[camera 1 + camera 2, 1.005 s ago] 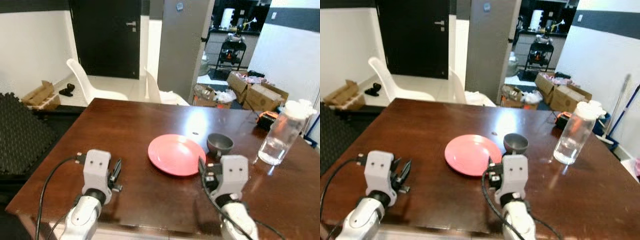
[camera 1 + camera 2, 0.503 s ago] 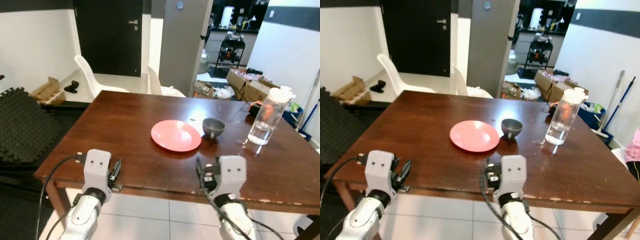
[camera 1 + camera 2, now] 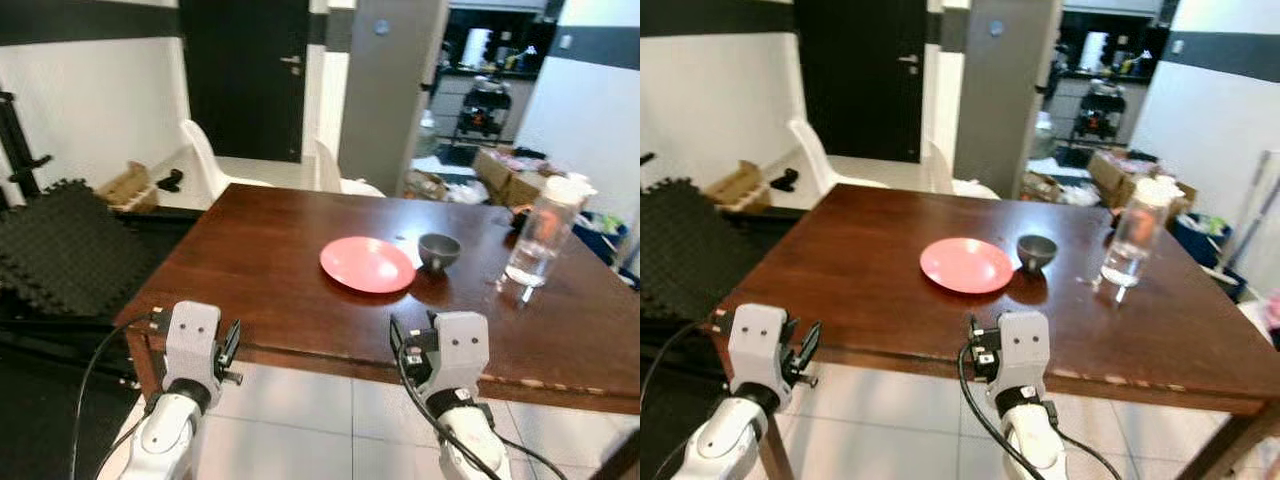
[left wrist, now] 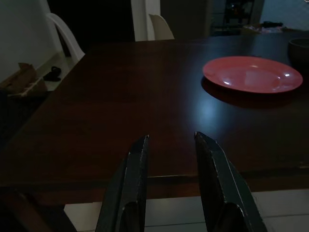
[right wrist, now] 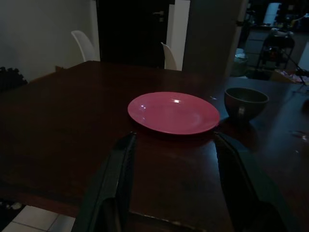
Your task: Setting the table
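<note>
One pink plate (image 3: 368, 264), one grey bowl (image 3: 439, 250), one water bottle (image 3: 538, 232), two white chairs (image 3: 205, 158)

A round pink plate (image 3: 367, 264) is seen lying flat near the middle of the dark brown wooden table (image 3: 250, 270), its shallow rim glossy and nothing on it. Just beside it, on the robot's right, a small dark grey bowl (image 3: 439, 250) is set upright, close to the plate's edge but apart from it. Farther to the right, well apart from the bowl, a clear bottle (image 3: 535, 246) with a white cap is stood upright, partly filled with water
</note>
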Robot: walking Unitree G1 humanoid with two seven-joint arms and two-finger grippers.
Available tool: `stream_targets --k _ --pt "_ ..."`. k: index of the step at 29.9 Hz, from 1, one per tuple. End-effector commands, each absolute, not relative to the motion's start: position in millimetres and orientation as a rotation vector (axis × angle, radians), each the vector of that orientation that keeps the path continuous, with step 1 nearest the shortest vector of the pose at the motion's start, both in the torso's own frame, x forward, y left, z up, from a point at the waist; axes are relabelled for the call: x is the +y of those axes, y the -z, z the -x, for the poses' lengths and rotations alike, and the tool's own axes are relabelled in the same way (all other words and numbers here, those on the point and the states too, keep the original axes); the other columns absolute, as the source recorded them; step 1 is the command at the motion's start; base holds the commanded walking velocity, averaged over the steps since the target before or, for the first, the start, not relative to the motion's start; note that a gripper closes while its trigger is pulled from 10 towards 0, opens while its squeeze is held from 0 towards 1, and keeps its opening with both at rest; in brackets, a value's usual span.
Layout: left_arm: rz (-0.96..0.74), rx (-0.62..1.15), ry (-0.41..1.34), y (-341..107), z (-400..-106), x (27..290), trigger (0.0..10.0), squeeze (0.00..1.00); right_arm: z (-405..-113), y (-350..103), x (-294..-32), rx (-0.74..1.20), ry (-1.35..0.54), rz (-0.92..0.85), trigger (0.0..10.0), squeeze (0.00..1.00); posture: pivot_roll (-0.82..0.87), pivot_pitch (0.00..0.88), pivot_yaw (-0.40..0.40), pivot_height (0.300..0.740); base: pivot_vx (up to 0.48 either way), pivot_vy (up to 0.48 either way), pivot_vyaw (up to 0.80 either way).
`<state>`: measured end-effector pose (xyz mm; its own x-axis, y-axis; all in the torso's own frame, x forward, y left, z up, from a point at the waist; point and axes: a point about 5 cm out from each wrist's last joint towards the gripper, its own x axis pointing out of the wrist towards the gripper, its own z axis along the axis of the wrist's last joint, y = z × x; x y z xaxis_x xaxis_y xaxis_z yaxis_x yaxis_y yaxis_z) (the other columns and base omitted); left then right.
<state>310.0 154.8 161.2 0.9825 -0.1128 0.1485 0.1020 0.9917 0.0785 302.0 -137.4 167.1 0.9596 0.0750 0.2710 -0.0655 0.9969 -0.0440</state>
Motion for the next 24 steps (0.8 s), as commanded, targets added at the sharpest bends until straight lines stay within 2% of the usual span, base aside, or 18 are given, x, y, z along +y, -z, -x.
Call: stream_targets --k 1,3,24 --pt "-0.070 -0.138 0.109 -157.6 -309.4 154.8 10.0 0.00 -301.5 -163.3 -139.2 -0.261 -0.062 0.039 10.0 0.00 -0.03 0.044 0.032 0.740 0.000 0.000 0.00" --pt "-0.070 -0.138 0.109 -157.5 -309.4 154.7 10.0 0.00 -301.7 -162.7 -139.5 -0.255 -0.061 0.036 10.0 0.00 -0.03 0.045 0.031 0.740 0.000 0.000 -0.35" --pt "-0.072 -0.124 0.115 -154.0 -309.1 153.3 10.0 0.00 -301.0 -158.1 -138.8 -0.233 -0.068 0.013 10.0 0.00 -0.03 0.049 0.031 0.740 0.000 0.000 -0.80"
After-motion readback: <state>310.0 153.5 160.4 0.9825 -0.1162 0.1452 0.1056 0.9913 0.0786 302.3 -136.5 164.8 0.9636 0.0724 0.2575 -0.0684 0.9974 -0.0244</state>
